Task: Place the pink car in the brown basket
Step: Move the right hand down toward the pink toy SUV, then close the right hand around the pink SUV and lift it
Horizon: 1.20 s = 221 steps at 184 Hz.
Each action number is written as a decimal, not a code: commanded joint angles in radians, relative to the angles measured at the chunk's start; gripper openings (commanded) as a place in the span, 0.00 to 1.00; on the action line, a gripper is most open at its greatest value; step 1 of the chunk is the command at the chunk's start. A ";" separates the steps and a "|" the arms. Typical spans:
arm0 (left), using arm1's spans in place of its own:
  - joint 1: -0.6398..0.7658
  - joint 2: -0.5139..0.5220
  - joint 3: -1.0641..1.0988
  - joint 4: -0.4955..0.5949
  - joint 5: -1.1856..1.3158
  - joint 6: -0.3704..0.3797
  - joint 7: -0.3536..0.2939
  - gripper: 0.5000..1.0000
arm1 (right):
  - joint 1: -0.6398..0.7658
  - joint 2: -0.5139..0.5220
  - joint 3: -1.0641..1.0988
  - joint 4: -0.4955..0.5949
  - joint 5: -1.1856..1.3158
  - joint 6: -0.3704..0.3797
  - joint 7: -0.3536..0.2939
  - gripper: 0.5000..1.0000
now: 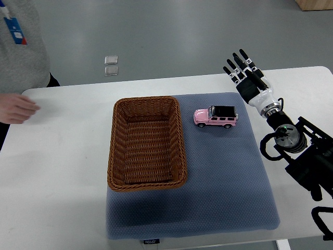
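Observation:
A pink toy car (215, 116) with a black roof stands on its wheels on the blue-grey mat (223, 177), just right of the brown wicker basket (117, 156). The basket holds nothing. My right hand (243, 71) hovers over the far right of the table, up and to the right of the car, with its fingers stretched out and holding nothing. It does not touch the car. My left arm is out of view.
A person in a grey top stands at the far left, with a hand (16, 108) resting on the white table (57, 172). Two small clear squares (111, 65) lie on the floor beyond the table.

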<state>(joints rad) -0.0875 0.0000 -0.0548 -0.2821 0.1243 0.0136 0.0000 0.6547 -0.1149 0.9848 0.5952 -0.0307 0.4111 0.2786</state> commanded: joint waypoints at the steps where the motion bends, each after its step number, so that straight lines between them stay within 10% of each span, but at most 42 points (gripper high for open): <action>1: 0.000 0.000 0.000 0.000 0.000 0.000 0.000 1.00 | 0.000 0.000 0.000 0.000 -0.002 0.005 -0.001 0.83; 58: 0.000 0.000 -0.003 -0.002 0.001 0.000 0.000 1.00 | 0.045 -0.020 -0.049 0.000 -0.161 0.031 -0.006 0.83; 118: 0.000 0.000 -0.003 -0.002 0.001 0.000 0.000 1.00 | 0.341 -0.226 -0.466 0.029 -0.976 0.048 -0.007 0.82; 221: 0.000 0.000 -0.005 0.003 0.001 0.000 0.000 1.00 | 0.373 -0.241 -0.824 0.083 -1.318 -0.173 -0.064 0.82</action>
<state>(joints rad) -0.0874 0.0000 -0.0597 -0.2830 0.1258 0.0140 0.0000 1.0364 -0.3573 0.1628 0.6802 -1.3510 0.2430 0.2209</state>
